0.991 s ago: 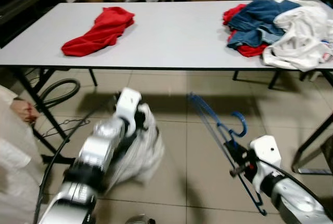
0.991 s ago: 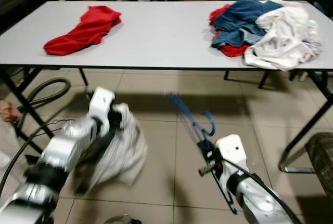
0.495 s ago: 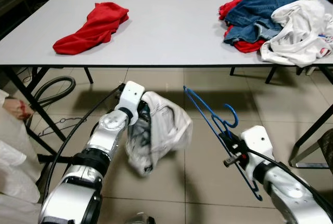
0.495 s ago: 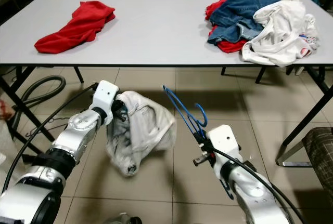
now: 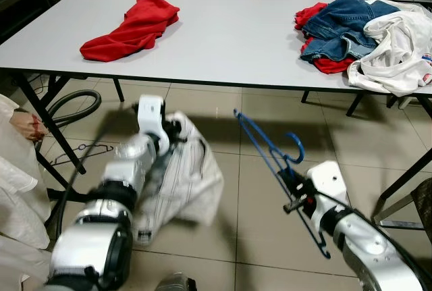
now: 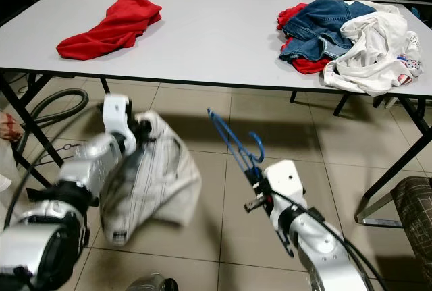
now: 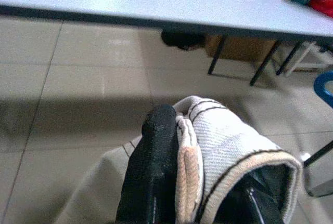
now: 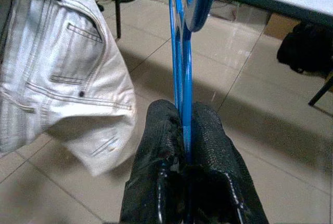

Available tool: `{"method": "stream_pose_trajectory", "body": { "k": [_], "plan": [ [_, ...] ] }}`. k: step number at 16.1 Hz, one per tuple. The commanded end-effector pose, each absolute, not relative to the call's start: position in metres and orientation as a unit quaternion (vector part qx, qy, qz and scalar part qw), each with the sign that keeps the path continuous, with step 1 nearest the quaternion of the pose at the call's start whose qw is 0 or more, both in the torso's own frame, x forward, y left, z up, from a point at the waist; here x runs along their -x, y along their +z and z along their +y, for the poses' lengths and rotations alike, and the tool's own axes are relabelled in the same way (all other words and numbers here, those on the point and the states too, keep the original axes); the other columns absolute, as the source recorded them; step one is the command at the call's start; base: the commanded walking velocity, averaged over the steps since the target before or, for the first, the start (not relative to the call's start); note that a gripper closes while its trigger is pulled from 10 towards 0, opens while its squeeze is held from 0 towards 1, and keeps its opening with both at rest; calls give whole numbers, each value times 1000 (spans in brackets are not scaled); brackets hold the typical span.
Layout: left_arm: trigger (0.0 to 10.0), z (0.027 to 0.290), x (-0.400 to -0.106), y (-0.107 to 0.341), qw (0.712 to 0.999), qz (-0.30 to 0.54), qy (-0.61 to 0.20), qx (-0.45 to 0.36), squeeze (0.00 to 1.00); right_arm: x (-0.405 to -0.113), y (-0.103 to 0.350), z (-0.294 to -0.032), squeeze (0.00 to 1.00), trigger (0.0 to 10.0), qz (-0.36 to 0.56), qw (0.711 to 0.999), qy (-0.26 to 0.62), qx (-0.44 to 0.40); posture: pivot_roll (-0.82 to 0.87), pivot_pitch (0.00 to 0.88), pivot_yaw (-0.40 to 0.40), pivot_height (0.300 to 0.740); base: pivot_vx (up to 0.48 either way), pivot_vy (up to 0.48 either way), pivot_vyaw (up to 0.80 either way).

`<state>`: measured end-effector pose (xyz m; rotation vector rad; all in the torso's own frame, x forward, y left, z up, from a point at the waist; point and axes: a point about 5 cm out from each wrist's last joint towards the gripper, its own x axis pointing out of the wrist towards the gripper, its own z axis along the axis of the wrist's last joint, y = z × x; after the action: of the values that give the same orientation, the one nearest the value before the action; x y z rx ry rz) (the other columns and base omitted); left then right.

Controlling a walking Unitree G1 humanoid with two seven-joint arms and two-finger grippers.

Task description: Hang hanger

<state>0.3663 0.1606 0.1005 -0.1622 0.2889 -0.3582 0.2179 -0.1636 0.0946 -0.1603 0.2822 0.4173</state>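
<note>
The right hand (image 8: 183,130) has its two black fingers pressed together on the blue hanger (image 5: 273,159), which sits at centre right of the left eye frame, above the floor tiles and in front of the worktop (image 5: 229,41). The grip falls on the thin wire below the hook; the hook curls upward just beyond the fingertips.

The left hand (image 7: 208,182), at lower left of centre in that frame, is closed on a fold of the pale garment (image 5: 185,183), with the hem pinched between the fingers. The cloth hangs slack beneath it.

Handling assessment:
- The hanger appears light and stiff, but the wire is narrow and probably smooth; it may pivot between the pads if loaded off-axis. A hold close to the hook junction looks the most stable.
- The garment looks soft and limp, with stitched seams and pockets; it will sag and swing. A seam or waistband offers the firmest purchase.

A red cloth (image 5: 131,28) and a heap of clothes (image 5: 368,34) lie on the worktop.
</note>
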Motion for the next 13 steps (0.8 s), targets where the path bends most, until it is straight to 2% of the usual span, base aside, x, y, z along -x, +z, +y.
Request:
{"method": "stream_pose_trajectory", "body": {
  "k": [1,3,5,8,11,13],
  "plan": [
    [0,160,-367,103,958,162,-204,121,0,-219,96,-166,0,10000,140,967,200,78,-43,0,37,740,0,0,0],
    [0,165,-358,93,940,209,-239,125,0,-218,100,-166,0,10000,134,968,198,75,-48,0,45,740,0,0,0],
    [0,170,-367,103,958,170,-180,146,0,-217,99,-167,0,10000,134,969,195,75,-50,0,49,740,0,0,0],
    [0,150,-372,118,968,133,-212,-9,0,-218,107,-155,0,10000,118,969,211,59,-40,0,44,740,0,0,0],
    [0,140,-384,139,981,83,-177,-20,0,-214,105,-154,0,10000,122,962,238,64,-37,0,50,740,0,0,0],
    [0,137,-391,148,980,78,-175,-54,0,-209,110,-154,0,10000,124,948,284,67,-39,0,60,740,0,0,0]
  ]
}}
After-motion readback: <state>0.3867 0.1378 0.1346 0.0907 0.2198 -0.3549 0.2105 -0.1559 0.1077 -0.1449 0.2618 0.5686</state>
